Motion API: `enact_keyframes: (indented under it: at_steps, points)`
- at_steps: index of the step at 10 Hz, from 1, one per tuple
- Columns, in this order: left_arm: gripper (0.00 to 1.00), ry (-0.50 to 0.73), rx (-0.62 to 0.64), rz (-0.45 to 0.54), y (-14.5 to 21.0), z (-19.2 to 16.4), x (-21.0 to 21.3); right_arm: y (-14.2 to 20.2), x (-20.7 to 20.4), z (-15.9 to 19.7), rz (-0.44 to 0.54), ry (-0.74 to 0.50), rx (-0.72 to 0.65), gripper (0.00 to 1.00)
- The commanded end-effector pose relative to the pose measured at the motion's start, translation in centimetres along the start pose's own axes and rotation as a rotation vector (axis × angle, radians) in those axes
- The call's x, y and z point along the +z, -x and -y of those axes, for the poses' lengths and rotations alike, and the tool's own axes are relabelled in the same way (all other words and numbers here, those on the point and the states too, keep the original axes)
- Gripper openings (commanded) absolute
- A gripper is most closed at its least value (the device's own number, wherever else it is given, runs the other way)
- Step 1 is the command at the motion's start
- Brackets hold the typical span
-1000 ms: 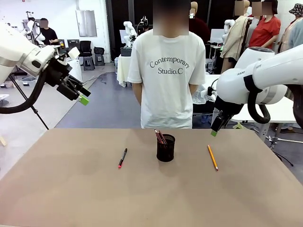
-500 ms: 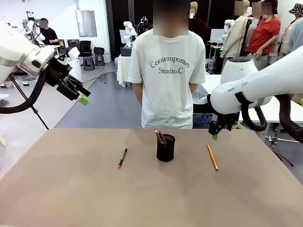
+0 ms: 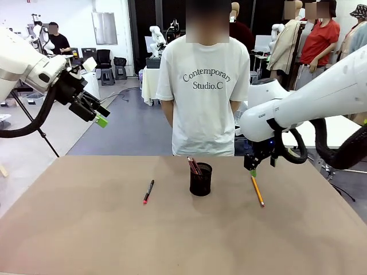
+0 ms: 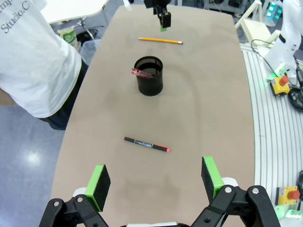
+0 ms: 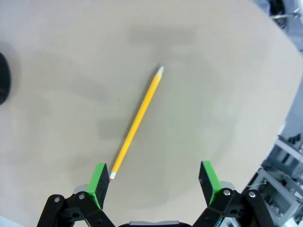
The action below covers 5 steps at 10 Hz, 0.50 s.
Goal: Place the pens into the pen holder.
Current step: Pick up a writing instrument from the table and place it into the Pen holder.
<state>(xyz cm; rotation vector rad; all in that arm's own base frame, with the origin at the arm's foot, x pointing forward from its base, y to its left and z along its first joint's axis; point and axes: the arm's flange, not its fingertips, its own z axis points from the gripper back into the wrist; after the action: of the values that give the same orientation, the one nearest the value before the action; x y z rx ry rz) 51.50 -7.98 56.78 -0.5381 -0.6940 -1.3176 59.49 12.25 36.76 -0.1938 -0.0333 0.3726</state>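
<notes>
Brown table (image 3: pixel 86 229). Right gripper (image 3: pixel 253 167) and left gripper (image 3: pixel 98 117), jaws spread and empty, the left raised at 10 o'clock. Black mesh pen holder (image 3: pixel 200 179) at centre, reddish-brown pen (image 3: pixel 194 165) inside. Yellow pencil (image 3: pixel 257 191) at its 3 o'clock, beneath the right gripper. Red-tipped black pen (image 3: pixel 148 191) at 9 o'clock.

Glossy white arm (image 3: pixel 327 91), looping black cable (image 3: pixel 14 134), black claw (image 4: pixel 155 177), green pads (image 4: pixel 100 182)
</notes>
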Motion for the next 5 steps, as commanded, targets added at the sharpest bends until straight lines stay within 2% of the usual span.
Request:
enact_keyframes:
  at_steps: [1, 5]
  points:
    - [1.0, -0.004, -0.001, 0.001, 0.0, 0.0, 0.2, -0.7, -0.3, -0.2, -0.035, -0.072, -0.105, 1.0]
    - [1.0, -0.004, -0.001, 0.001, 0.0, 0.0, 0.2, 0.5, -3.1, 0.9, -0.044, -0.136, -0.405, 1.0]
